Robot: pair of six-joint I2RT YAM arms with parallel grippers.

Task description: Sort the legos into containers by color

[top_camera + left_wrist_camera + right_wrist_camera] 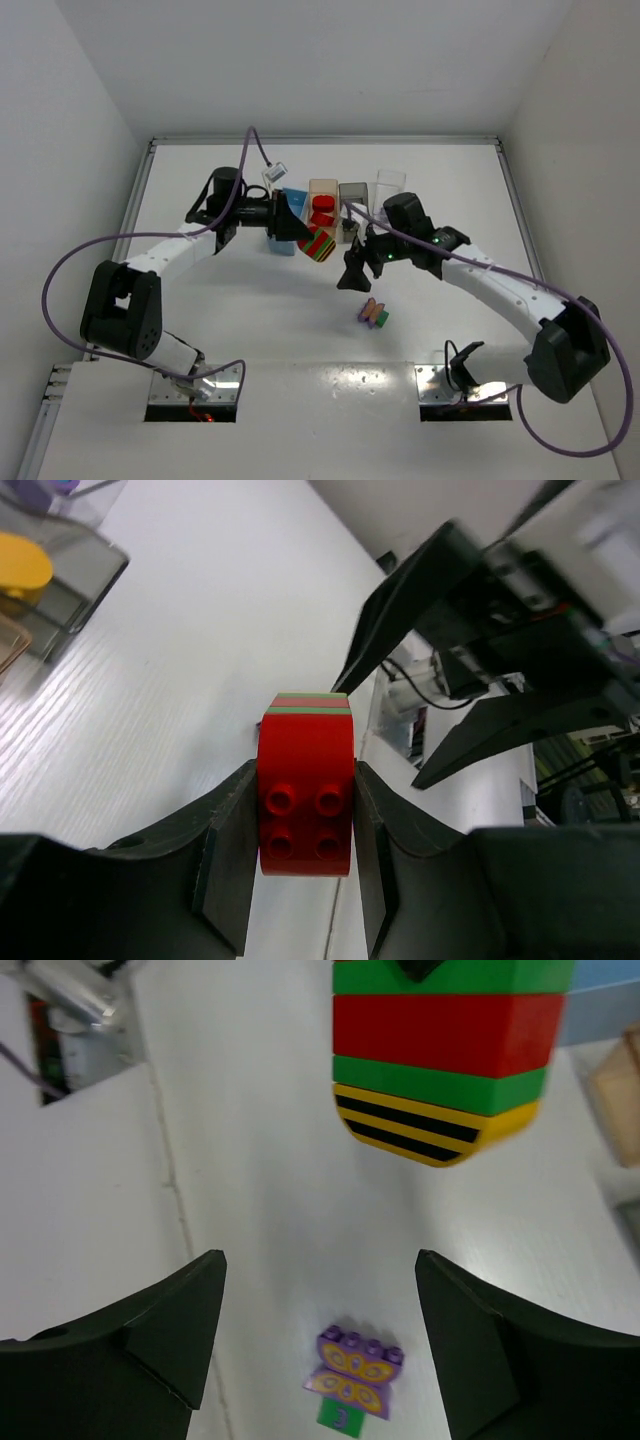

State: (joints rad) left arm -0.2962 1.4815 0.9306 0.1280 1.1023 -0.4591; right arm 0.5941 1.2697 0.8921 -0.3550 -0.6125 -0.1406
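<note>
A striped stack (305, 780) of smooth, glossy plastic bricks is clamped at its red, four-studded end between the narrow-set fingers of the left end effector (305, 825) and is held above the white desk (250, 320), just in front of the light blue bin (296, 198) and the pale orange bin (322, 185). Its long axis is pointed away from the fingers and down at a slant, with green and red bands followed by a rounded yellow end marked with black stripes. The right end effector (320, 1340) is spread wide just beside that yellow end, and nothing is gripped between its dark, wedge-shaped fingers. Below it, a purple brick (357, 1360) with yellow ovals and a green brick (339, 1418) are laid touching on the desk. Red pieces (322, 210) are seen in the pale orange bin, with a smoky grey bin (352, 190) and a clear bin (390, 181) lined up beside it.
</note>
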